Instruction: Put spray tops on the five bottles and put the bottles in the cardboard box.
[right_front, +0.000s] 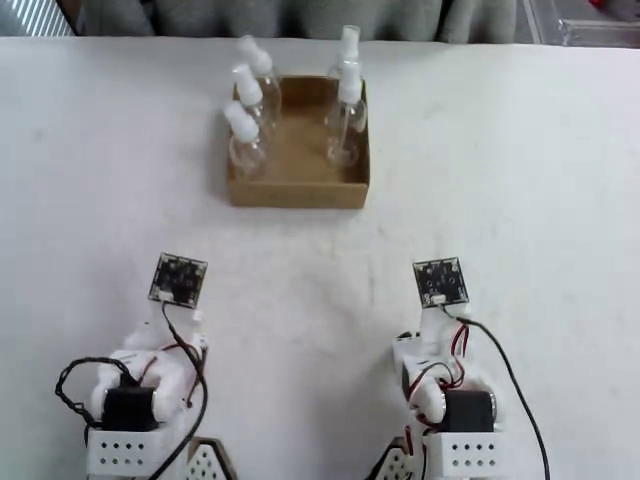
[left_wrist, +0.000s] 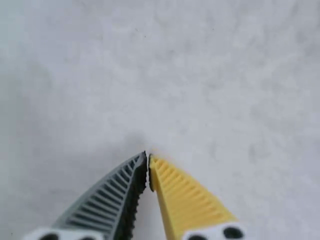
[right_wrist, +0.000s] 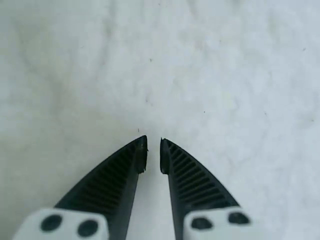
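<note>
Bottles (right_front: 247, 150): five, all upright inside the cardboard box (right_front: 298, 192), each w/ spray tops (right_front: 349, 88) on; three by one side wall, two by the opposite wall.
Cardboard box: on the white worktop (right_front: 520, 200), well apart from both arms, approx. midway btw. them.
Left gripper (left_wrist: 148, 160): jaws together, tips touching, low over bare worktop.
Right gripper (right_wrist: 153, 150): jaws nearly together, thin slit at tips, over bare worktop.

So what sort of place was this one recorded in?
Most likely a lab or workshop bench set up for robot practice: two small robot arms with exposed wiring at the edge of a white table, and a cardboard box holding spray bottles.
</note>
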